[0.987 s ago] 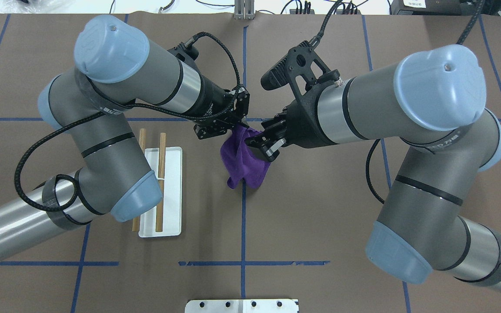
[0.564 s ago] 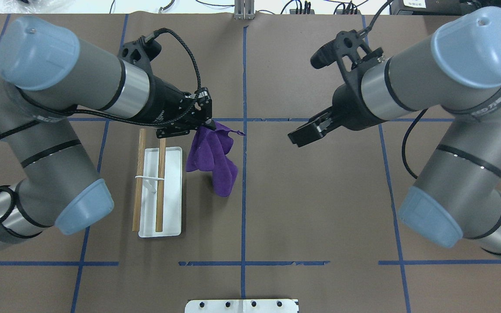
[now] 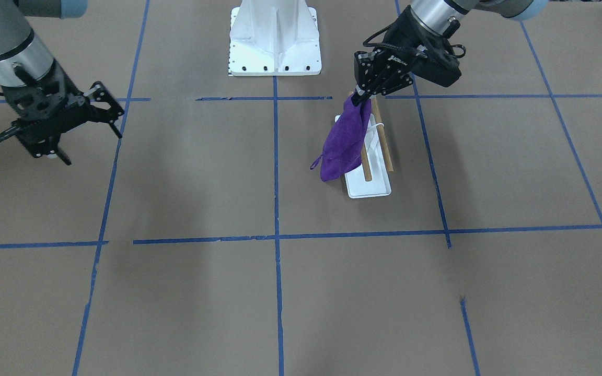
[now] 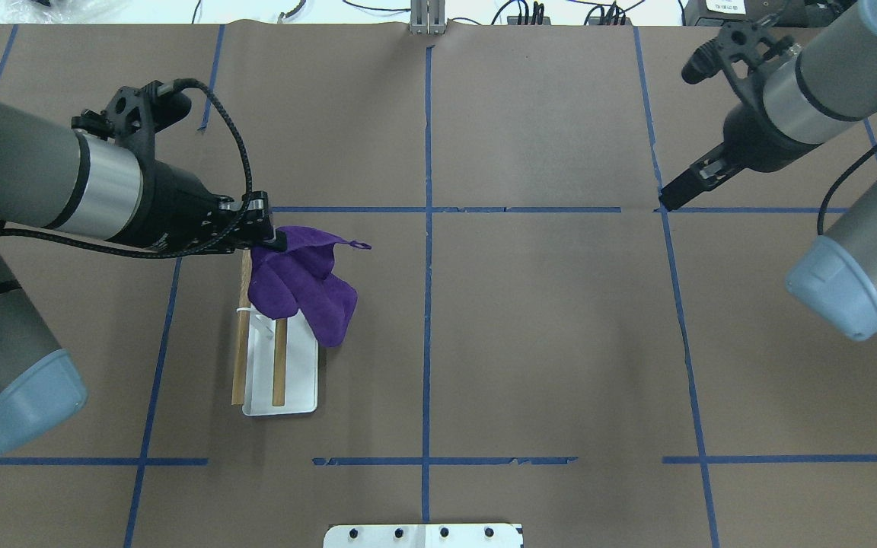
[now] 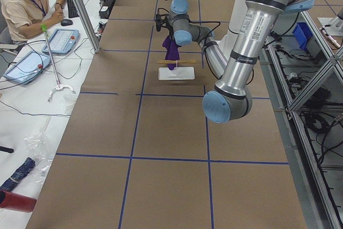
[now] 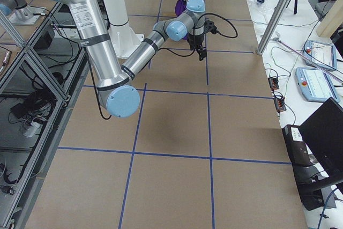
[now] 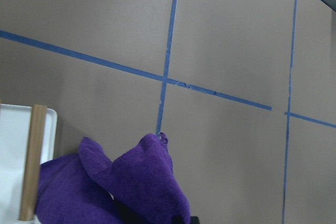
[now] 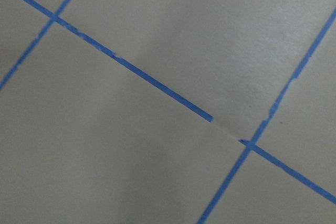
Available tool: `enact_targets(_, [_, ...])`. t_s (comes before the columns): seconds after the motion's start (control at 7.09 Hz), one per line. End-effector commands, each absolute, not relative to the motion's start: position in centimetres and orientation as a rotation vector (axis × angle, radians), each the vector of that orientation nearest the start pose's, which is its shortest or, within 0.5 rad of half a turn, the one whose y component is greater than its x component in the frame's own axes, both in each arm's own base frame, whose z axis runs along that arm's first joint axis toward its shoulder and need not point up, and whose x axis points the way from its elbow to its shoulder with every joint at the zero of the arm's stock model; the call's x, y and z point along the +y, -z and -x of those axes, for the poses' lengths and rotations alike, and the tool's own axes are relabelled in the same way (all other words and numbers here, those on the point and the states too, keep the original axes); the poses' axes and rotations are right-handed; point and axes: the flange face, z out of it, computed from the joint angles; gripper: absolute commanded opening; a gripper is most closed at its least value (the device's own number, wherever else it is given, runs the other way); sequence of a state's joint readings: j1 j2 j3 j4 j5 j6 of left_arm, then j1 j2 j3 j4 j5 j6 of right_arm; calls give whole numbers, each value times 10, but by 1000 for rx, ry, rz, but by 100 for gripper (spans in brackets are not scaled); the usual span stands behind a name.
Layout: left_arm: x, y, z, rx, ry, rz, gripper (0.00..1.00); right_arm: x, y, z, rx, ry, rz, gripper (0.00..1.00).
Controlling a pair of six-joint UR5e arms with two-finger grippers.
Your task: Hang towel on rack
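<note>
Left pincer [image 4: 275, 240] is clamped on the top of the towel [image 4: 301, 285], so you've got the purple cloth dangling from it in loose folds, lifted off the table [image 3: 186, 303].

Now work across from your side. Nearest you it's brown paper and blue tape lines [image 3: 278, 292]. Next comes the rack [image 3: 369, 189]: its white base sits flat on the table, and two wooden dowels [image 3: 367, 167] run away from you above it.

Your towel hangs right over that rack, on the side toward the middle of the table. It covers much of the inner dowel, and its lower end reaches down beside the base. A little loop [image 4: 362, 245] sticks out from one edge. You can't tell from these views whether the cloth is touching a dowel. It isn't draped over either one yet.

Look well away toward the other end of the table: the right pincer [image 3: 94, 149] hovers with its fingers spread wide, holding nothing. Its wrist camera shows you only paper and tape.

Farthest from you, a white metal pedestal [image 3: 275, 47] stands on the robot's side.
</note>
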State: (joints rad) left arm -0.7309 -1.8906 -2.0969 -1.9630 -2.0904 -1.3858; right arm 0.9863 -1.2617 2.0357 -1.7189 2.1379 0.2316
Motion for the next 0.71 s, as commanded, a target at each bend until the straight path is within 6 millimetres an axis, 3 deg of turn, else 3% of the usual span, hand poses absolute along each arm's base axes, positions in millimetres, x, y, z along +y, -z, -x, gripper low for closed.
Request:
enact_targets(0.0, [-394, -251, -313, 1206, 83, -156, 0, -502, -386, 156, -642, 593, -311, 100])
enact_targets(0.14, [-396, -269, -313, 1169, 71, -164, 0, -505, -422, 124, -597, 632, -300, 100])
enact_targets(0.28, [-394, -284, -310, 1142, 26, -183, 0, -504, -445, 92, -574, 653, -296, 100])
enact_targets(0.56, [-389, -316, -303, 1127, -30, -218, 0, -496, -477, 54, -578, 560, -249, 100])
